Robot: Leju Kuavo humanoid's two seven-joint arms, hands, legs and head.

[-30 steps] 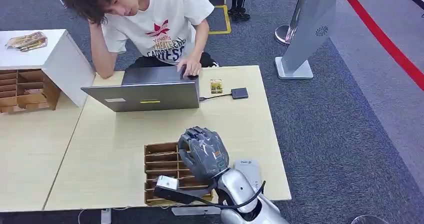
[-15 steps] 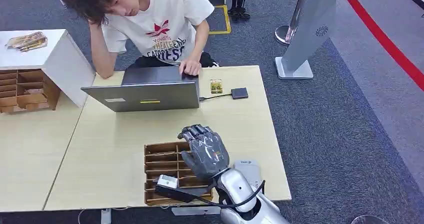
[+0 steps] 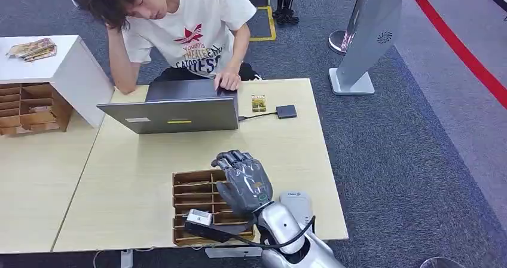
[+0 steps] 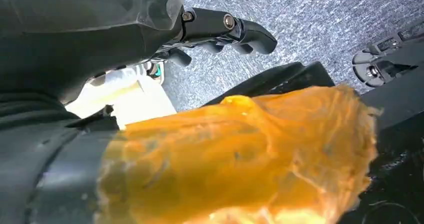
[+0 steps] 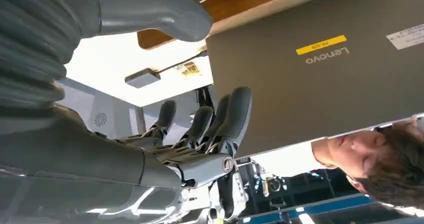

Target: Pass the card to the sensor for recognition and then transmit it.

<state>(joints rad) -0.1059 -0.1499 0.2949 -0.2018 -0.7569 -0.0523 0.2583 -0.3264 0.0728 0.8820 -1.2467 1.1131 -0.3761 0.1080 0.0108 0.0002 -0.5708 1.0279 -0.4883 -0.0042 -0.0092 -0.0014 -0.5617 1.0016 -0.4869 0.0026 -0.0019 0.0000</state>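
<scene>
Behind the right hand (image 3: 244, 181) stands a laptop (image 3: 173, 113).

A: The head view is evenly lit from overhead and sharp; the worktop (image 3: 287, 142) looks pale, with only a soft shadow under the laptop (image 3: 173, 113).

B: And the wrist views?

A: In the right wrist view the worktop beside the laptop lid is blown out to white, while the right hand (image 5: 190, 144) stays dark but crisp. In the left wrist view an orange mass (image 4: 240, 159) sits close and blurred; the carpet (image 4: 310, 19) beyond it is sharper.
</scene>
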